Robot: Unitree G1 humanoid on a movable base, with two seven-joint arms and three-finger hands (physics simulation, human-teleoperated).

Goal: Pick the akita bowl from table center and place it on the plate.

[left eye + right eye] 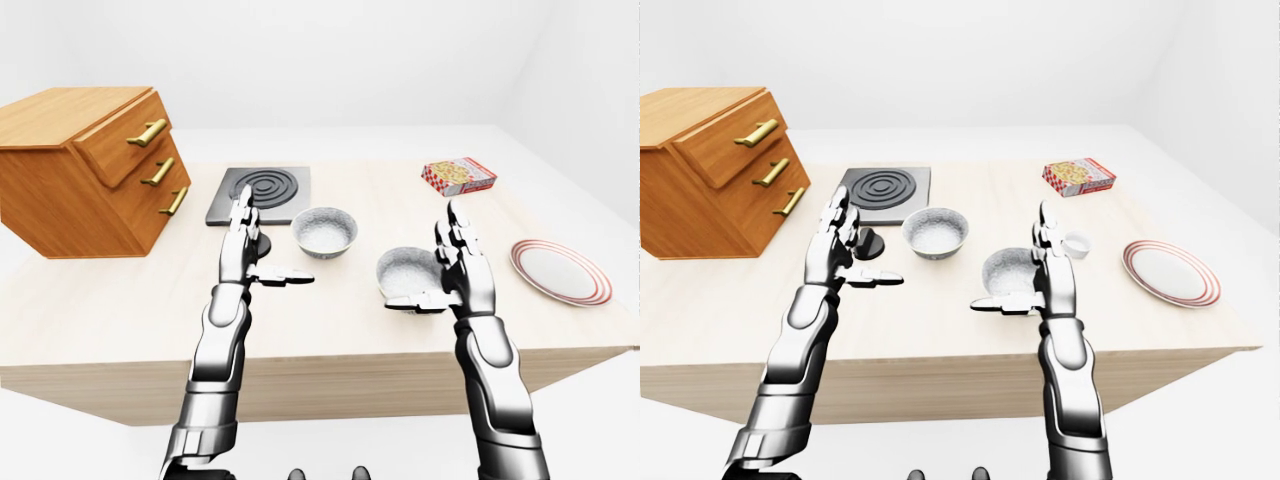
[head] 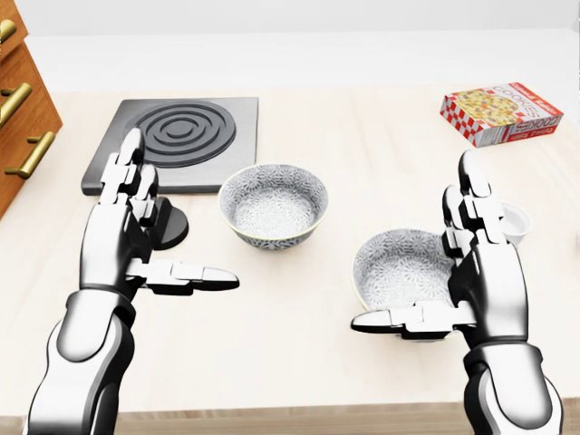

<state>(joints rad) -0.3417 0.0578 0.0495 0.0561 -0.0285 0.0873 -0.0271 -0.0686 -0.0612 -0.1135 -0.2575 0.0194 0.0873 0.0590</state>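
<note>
Two grey-patterned bowls stand on the wooden table. One bowl (image 2: pixel 273 204) is at the middle, the other bowl (image 2: pixel 400 268) lies to its lower right. My right hand (image 2: pixel 417 245) is open, held up in front of that second bowl, not touching it; the fingers do not close round it. My left hand (image 2: pixel 178 217) is open too, fingers up, left of the middle bowl and apart from it. The red-rimmed white plate (image 1: pixel 560 271) lies bare at the table's right end in the eye views, outside the head view.
A dark hob plate (image 2: pixel 177 140) lies at the upper left, with a black disc (image 2: pixel 169 227) just below it behind my left hand. A wooden drawer cabinet (image 1: pixel 90 170) stands at the left. A cookie box (image 2: pixel 501 113) and a small white cup (image 2: pixel 515 222) sit on the right.
</note>
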